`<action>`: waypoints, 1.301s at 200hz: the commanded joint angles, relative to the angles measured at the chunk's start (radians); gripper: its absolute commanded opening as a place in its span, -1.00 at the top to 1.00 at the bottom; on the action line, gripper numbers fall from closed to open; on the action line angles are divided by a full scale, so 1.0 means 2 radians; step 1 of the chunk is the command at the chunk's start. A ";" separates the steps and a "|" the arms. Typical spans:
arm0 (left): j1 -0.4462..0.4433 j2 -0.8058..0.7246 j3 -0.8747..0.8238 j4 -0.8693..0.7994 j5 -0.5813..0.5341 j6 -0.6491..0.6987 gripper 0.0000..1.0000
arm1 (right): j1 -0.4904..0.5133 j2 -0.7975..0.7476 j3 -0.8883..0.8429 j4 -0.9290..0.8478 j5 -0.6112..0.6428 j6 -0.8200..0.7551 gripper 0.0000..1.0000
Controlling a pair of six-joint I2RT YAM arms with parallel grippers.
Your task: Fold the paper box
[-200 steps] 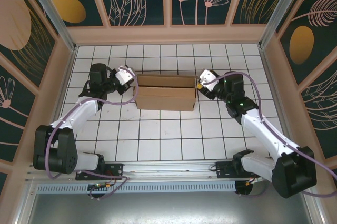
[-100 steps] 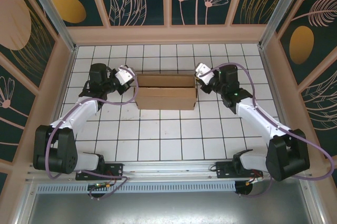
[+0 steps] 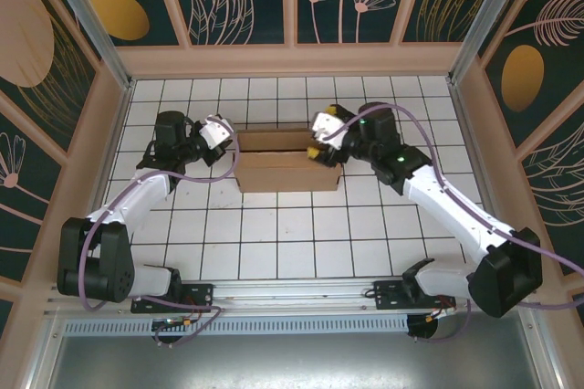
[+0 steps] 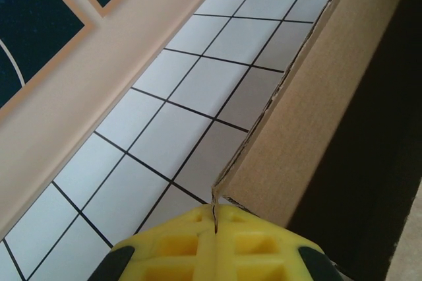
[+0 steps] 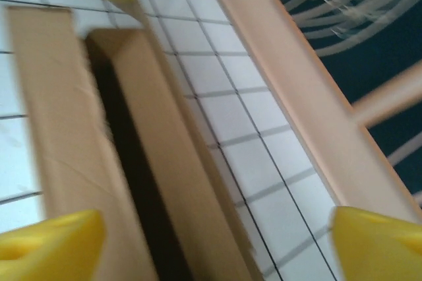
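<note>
On the tiled table (image 3: 274,243), the paper box (image 3: 287,170) lies open-topped.
Left gripper (image 3: 224,136) pressed together, perhaps touching its left end; right gripper (image 3: 317,145) spread above the right end.

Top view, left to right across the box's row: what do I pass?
Going right: left gripper → box → right arm. The right gripper overlaps the box's right end, so it's unranked.

L end effector (image 4: 215,220) shut, pinching paper box (image 4: 310,116) edge
</note>
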 commanded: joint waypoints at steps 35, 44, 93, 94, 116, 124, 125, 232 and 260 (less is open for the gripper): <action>0.002 -0.011 0.010 -0.018 0.012 0.017 1.00 | 0.090 0.076 0.041 -0.083 0.082 -0.113 -0.98; 0.002 -0.011 0.009 -0.018 0.012 0.018 1.00 | 0.094 0.081 0.040 -0.077 0.089 -0.118 -0.98; 0.002 -0.014 0.011 -0.029 0.019 0.033 1.00 | 0.111 0.111 0.027 -0.025 0.134 -0.148 -0.98; 0.002 -0.014 0.011 -0.029 0.020 0.033 1.00 | 0.111 0.112 0.026 -0.022 0.136 -0.150 -0.98; 0.002 -0.020 0.007 -0.035 0.023 0.049 1.00 | 0.110 0.136 0.016 0.027 0.194 -0.183 -0.98; 0.002 -0.023 0.004 -0.036 0.024 0.054 1.00 | 0.109 0.146 0.016 0.047 0.213 -0.192 -0.98; 0.002 -0.023 0.004 -0.037 0.024 0.055 1.00 | 0.109 0.147 0.017 0.049 0.214 -0.192 -0.98; 0.001 -0.036 -0.012 -0.049 0.032 0.106 1.00 | 0.092 0.168 0.068 0.045 0.134 -0.184 -0.98; 0.001 -0.028 -0.004 -0.056 0.038 0.105 1.00 | 0.089 0.154 0.024 0.105 0.159 -0.210 -0.98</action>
